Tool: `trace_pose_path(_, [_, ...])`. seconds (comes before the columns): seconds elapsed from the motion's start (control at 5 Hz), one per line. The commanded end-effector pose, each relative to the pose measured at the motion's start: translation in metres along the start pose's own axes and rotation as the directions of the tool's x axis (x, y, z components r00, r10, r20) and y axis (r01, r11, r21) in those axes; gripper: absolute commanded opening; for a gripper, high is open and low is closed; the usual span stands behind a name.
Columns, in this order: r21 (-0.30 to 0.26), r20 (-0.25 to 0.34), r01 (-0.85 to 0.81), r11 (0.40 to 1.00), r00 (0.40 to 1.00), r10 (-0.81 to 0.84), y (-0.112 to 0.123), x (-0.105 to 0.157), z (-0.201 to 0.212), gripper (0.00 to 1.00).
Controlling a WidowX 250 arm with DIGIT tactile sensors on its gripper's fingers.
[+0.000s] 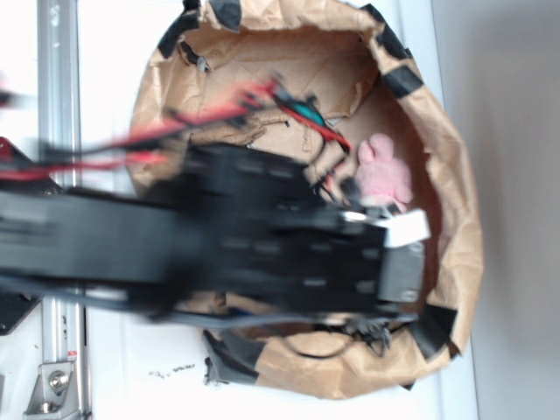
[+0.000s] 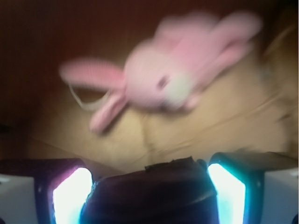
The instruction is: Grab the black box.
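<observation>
We see the brown paper nest w/ black tape patches on its rim, taking up most of the exterior view. Our blurred arm reaches across it from the left. Pink plush bunny lies on the paper, just beyond the gripper. In wrist view the black box sits btwn the two lit fingers, jaws pinching it on both sides.

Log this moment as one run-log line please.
gripper: around glossy black box, closure unclear | pink plush bunny: ahead on brown paper | blurred
</observation>
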State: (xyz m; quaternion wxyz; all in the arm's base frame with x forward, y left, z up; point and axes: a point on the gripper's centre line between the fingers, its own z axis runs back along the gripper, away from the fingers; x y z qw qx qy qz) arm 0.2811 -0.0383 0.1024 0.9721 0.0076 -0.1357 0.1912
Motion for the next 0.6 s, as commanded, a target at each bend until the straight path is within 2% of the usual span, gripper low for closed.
trace_pose_path(0.0, [0.004, 0.113, 0.078, 0.997, 0.991, -0.078, 0.037, 0.038, 0.058, 0.00])
trace_pose_path(0.2, [-0.004, 0.070, 0.170, 0.985, 0.983, -0.169, 0.030, 0.038, 0.065, 0.00])
trace_pose_path(0.4, [-0.048, 0.008, 0.228, 0.973, 0.974, -0.228, 0.020, 0.029, 0.065, 0.00])
